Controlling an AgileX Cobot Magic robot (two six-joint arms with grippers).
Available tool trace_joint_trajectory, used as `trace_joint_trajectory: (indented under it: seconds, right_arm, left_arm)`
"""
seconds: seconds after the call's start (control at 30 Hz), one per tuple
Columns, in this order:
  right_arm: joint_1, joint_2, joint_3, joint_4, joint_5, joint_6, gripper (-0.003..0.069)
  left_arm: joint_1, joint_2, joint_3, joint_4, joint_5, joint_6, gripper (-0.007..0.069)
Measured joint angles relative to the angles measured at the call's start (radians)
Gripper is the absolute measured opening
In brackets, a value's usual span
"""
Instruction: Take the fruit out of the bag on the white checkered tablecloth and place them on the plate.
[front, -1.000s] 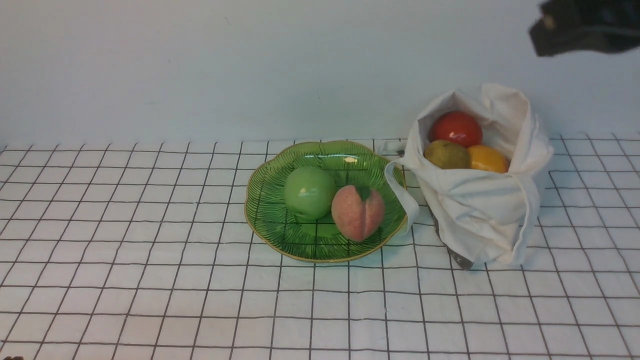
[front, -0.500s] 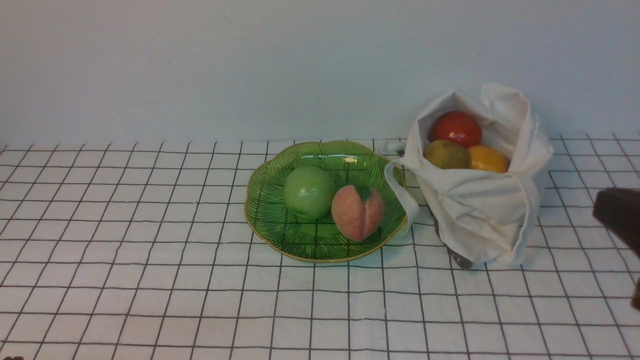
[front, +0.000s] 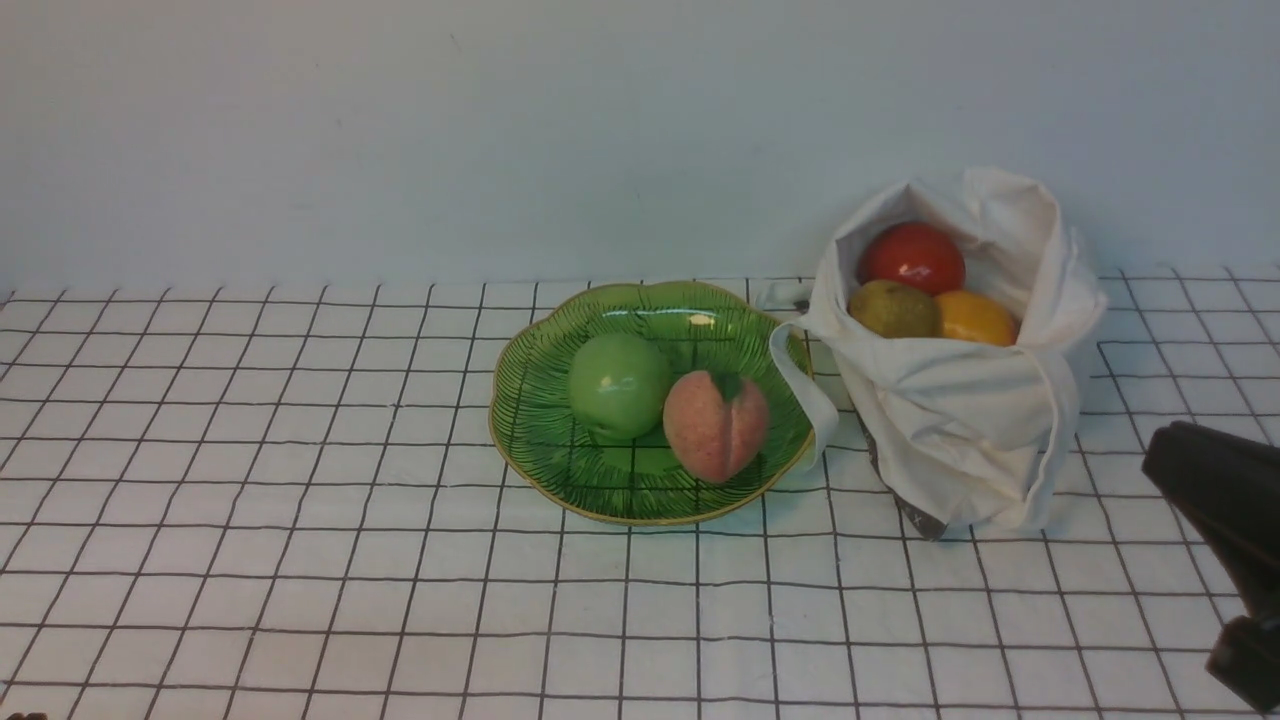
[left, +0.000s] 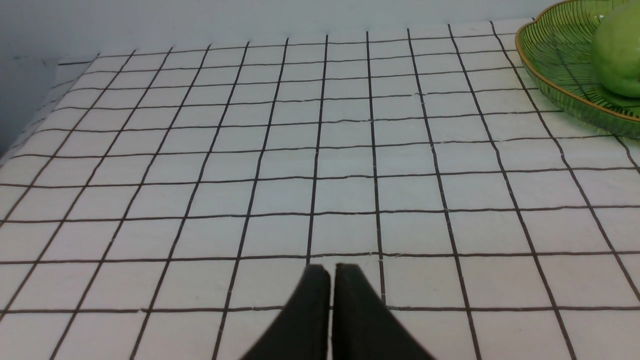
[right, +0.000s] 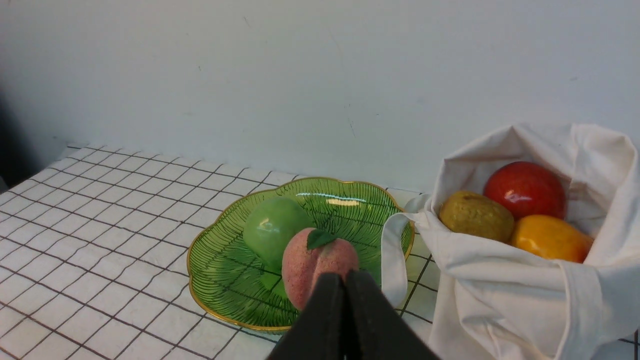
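Right claw had its two dark fingers pressed together with nothing between them, and it hung high near the right edge of the white checkered tablecloth, nearer the front than the bag. Left claw was likewise closed and empty over bare squares, well apart from the plate.

That green leaf-shaped plate sat about midway across the cloth, toward its far edge. On it lay a green apple and the speckled pink peach, touching, with the peach on the bag's side.

Just beside the plate, toward the far right corner, the white bag stood slumped with its mouth open. One handle loop lay over the plate's rim. Inside the bag, the red fruit sat at the back, with the olive-brown fruit and the orange fruit side by side in front of it.
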Motion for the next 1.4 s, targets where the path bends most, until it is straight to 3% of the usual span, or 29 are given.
trace_joint_trajectory:
  seconds: [0.53,1.0,1.4]
  right_arm:
    - [-0.007,-0.065,0.052,0.001,0.031,-0.003,-0.0014]
    - [-0.342,-0.537,0.375,0.111,0.106,-0.081,-0.0014]
    - [-0.374,-0.607,0.406,0.056,0.227,-0.085,-0.0014]
  left_arm:
    - [0.000,0.000,0.000,0.000,0.000,0.000,-0.0008]
    - [0.000,0.000,0.000,0.000,0.000,0.000,-0.0008]
    - [0.000,0.000,0.000,0.000,0.000,0.000,-0.0008]
